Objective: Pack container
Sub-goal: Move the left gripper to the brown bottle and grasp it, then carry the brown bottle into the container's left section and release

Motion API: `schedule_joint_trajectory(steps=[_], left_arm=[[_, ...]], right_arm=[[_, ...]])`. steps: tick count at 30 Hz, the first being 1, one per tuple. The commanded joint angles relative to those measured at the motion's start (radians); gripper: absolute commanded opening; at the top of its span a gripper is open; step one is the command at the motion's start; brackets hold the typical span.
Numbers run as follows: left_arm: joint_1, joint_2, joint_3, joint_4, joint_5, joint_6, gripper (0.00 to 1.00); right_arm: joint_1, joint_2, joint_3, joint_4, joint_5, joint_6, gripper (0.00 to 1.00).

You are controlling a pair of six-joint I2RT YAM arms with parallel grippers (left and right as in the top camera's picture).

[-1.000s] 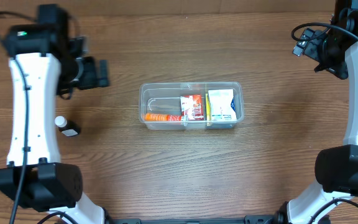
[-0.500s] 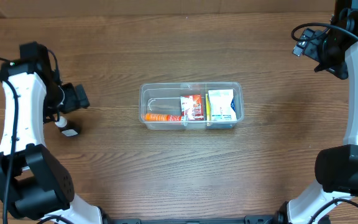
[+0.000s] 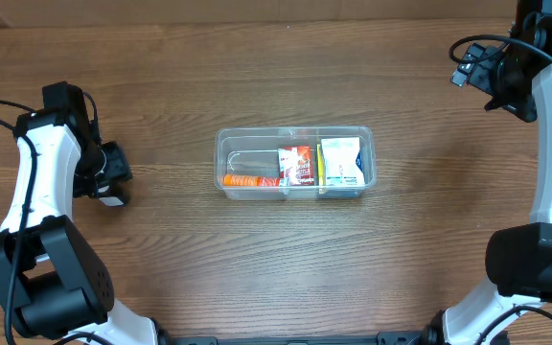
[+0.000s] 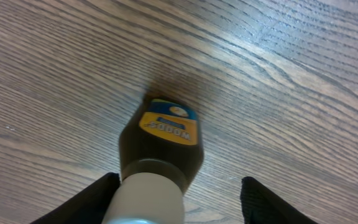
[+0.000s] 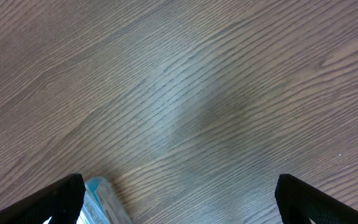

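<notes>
Container (image 3: 238, 153) sits well off to the right of the left gripper (image 4: 178, 196), whose jaws loosely straddle the bottle (image 4: 166, 140) without pinching it yet, so I'd guess next is squeeze, lift, carry over; right gripper (image 5: 179, 199) hangs wide, empty.

Bottle (image 4: 160, 143) upright on table (image 3: 257, 268) between fingers of left gripper (image 4: 179, 183), cap end nearest wrist. Container (image 3: 220, 163) set well apart from both grippers, between arms. Held inside: tube (image 3: 247, 179) at end nearer left gripper, packet (image 3: 297, 165) in middle, box (image 3: 341, 161) at end nearer right gripper (image 5: 179, 190).
</notes>
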Motion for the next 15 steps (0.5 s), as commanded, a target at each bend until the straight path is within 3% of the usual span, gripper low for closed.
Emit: schedule_joint_trajectory(steps=[1,2,3,7,15], left_arm=[[0.007,-0.013,-0.010,0.004,-0.013,0.002,0.46],[0.007,-0.013,-0.010,0.006,-0.013,0.002,0.24],[0.007,-0.013,-0.010,0.007,-0.013,0.002,0.14],[0.004,-0.013,-0.010,0.014,0.002,-0.002,0.04],[-0.060,-0.013,0.136,-0.014,0.172,0.054,0.04]], right_arm=[[0.000,-0.026,0.022,0.002,0.007,0.000,1.00],[0.000,-0.026,0.022,0.002,0.007,0.000,1.00],[0.000,-0.026,0.022,0.002,0.007,0.000,1.00],[0.000,-0.026,0.022,0.002,0.007,0.000,1.00],[0.000,-0.026,0.022,0.002,0.007,0.000,1.00]])
